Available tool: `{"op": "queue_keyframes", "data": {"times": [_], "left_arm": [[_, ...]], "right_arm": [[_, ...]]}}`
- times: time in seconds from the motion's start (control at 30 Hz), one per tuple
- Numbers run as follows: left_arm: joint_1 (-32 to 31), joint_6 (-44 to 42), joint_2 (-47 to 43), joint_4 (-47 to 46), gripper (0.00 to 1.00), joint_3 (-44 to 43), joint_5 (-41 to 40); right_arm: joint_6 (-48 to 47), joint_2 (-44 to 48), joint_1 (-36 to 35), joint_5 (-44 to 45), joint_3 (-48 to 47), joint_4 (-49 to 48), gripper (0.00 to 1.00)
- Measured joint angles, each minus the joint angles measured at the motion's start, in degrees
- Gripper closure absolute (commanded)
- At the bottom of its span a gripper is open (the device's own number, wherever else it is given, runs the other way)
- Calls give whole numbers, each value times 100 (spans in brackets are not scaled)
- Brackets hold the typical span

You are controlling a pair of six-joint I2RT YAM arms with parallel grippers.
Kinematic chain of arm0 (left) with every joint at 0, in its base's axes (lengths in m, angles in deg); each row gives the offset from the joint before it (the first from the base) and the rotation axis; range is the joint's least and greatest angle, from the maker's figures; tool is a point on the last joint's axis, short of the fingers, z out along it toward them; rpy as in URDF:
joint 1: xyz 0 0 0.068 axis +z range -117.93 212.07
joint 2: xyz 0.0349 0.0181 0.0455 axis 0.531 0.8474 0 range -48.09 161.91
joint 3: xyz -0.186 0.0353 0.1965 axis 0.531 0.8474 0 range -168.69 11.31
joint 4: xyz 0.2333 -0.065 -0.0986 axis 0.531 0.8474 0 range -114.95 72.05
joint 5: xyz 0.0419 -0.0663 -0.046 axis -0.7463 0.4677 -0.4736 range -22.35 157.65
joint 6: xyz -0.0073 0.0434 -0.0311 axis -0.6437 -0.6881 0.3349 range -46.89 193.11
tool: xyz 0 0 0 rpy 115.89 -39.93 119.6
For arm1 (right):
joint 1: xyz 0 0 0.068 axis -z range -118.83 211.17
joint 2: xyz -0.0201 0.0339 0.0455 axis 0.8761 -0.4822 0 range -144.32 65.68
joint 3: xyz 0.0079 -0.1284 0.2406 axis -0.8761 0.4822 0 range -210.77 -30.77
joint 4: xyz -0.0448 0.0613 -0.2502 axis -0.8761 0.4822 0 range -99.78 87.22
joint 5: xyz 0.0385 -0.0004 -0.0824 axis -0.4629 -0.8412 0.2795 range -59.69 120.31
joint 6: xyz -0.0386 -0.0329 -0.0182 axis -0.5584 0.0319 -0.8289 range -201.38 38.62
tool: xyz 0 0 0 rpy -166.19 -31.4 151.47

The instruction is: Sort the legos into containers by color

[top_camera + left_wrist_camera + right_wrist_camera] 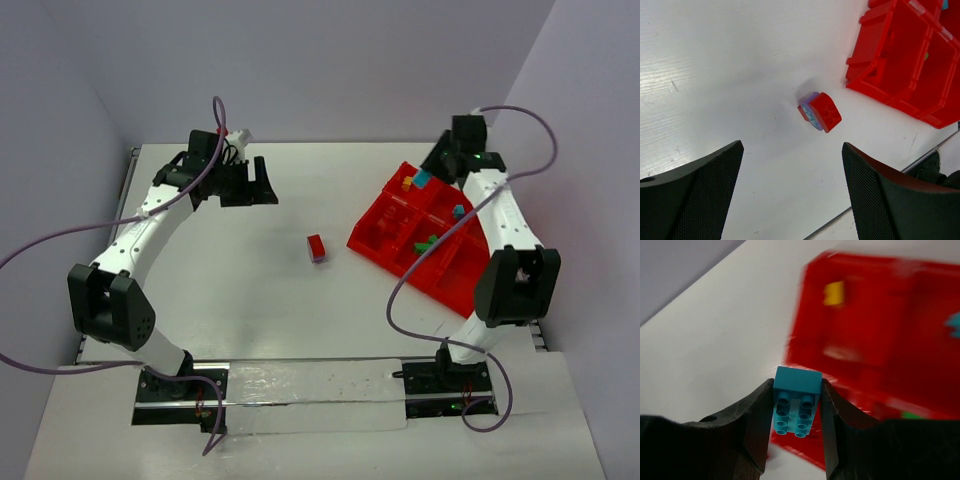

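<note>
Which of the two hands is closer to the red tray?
Right. The right hand hovers by the far corner of the tray, gripping a teal brick; the left hand is open, well across the table.

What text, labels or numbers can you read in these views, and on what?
No readable text in any view.
red brick on the table: a bluish printed patch on one face, too small and blurred to read.
red tray: no label visible; blurred in the right wrist view.
teal brick: plain, no marking visible.
</note>
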Motion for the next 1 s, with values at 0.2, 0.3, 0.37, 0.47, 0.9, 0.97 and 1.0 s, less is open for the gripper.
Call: {"op": "queue_keyframes", "data": {"times": [0.2,0.3,0.37,0.47,0.9,0.97,1.0], "left_arm": [[-1,-6,0,42,13,7,-103],[-5,-2,4,68,12,7,-193],[-15,4,19,102,11,4,-262],[-42,8,80,163,11,-13,-339],[-344,76,395,314,1,-255,-716],[-352,106,457,336,1,-367,-738],[-354,121,488,336,1,-416,-746]], "right_arm": [[-421,437,883,914,411,107,100],[-516,364,1036,1121,501,112,100],[-567,275,1103,1190,509,109,100],[-621,102,1166,1267,501,100,95],[-748,-830,1192,1278,117,96,23],[-769,-835,1192,1250,86,98,23],[-781,-835,1192,1240,60,99,23]]}}
